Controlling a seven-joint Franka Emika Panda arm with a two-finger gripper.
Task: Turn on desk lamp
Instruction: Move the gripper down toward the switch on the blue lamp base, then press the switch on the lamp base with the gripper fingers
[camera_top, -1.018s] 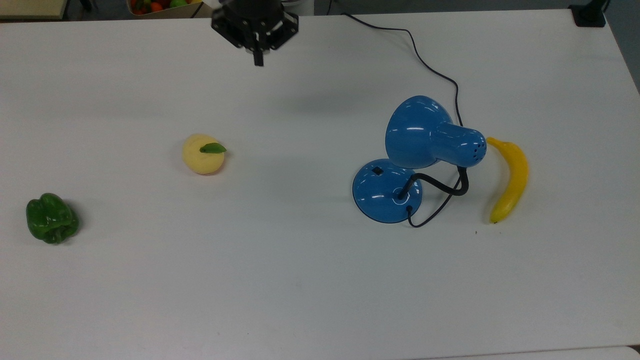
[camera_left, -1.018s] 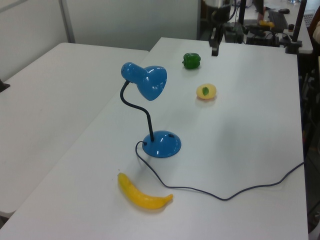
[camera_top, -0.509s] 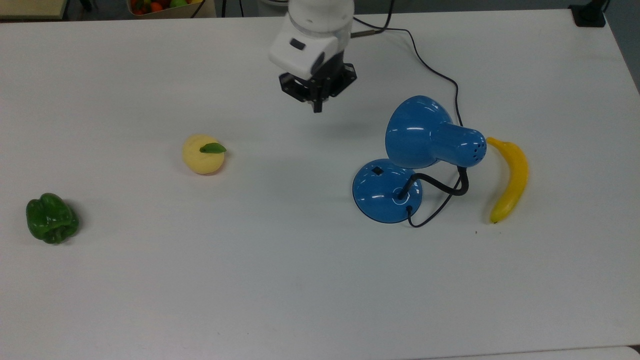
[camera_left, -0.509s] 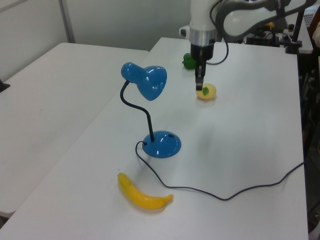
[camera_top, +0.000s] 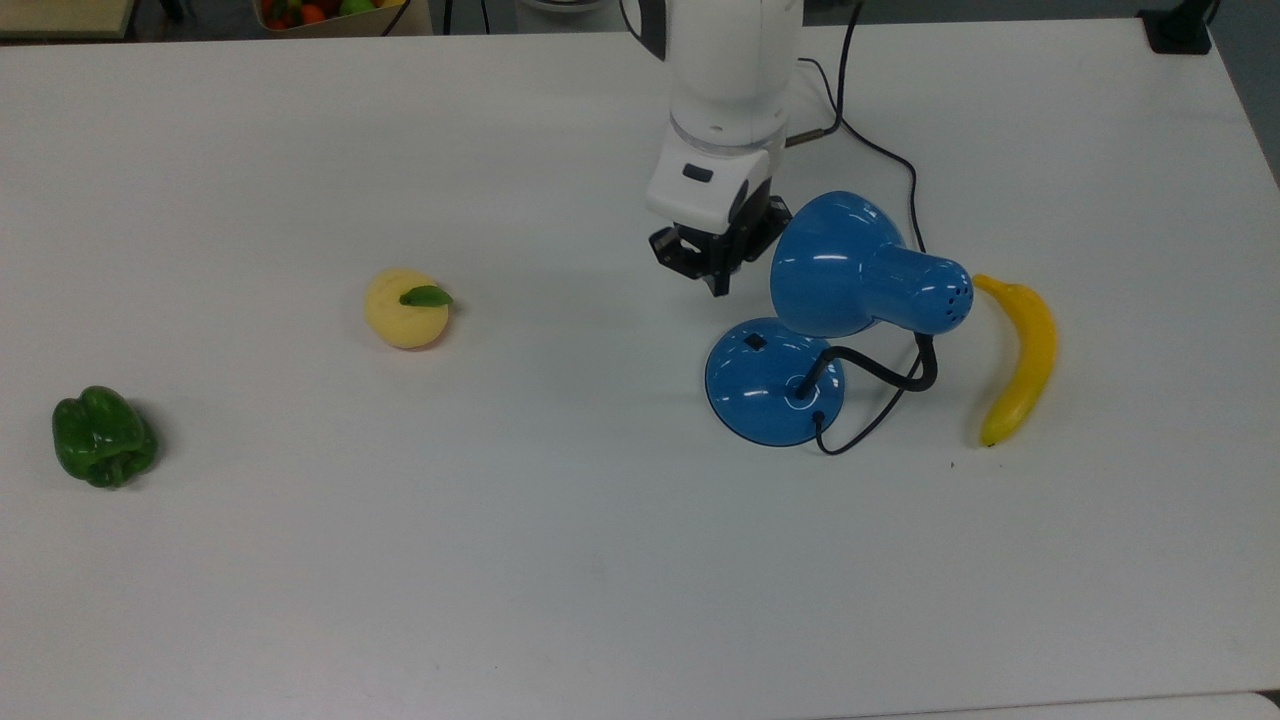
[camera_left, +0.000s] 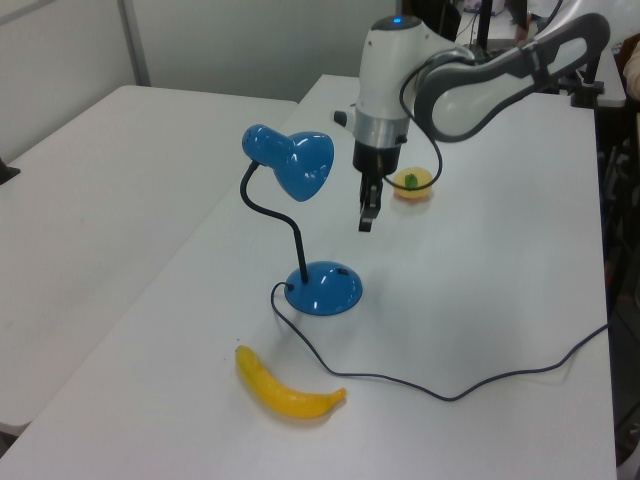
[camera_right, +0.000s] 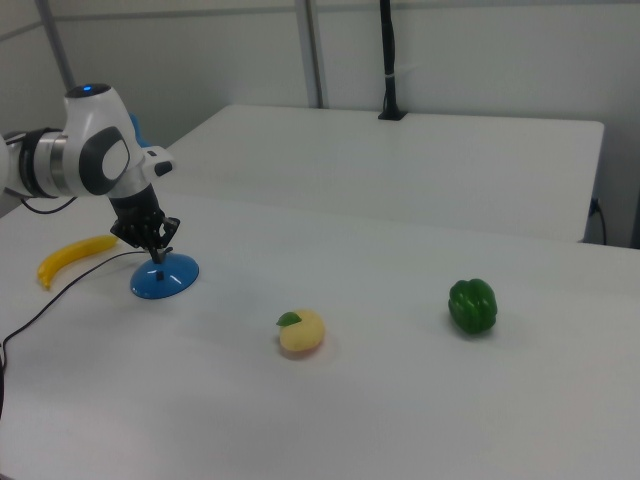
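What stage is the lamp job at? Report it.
Done: the gripper has reached the desk lamp, fingers together and pointing down beside the shade in the top view. In hand: it hangs above the blue base, not touching it in the left view. Left: lowering onto the small black switch and pressing it; no glow shows at the shade, so the lamp looks off.
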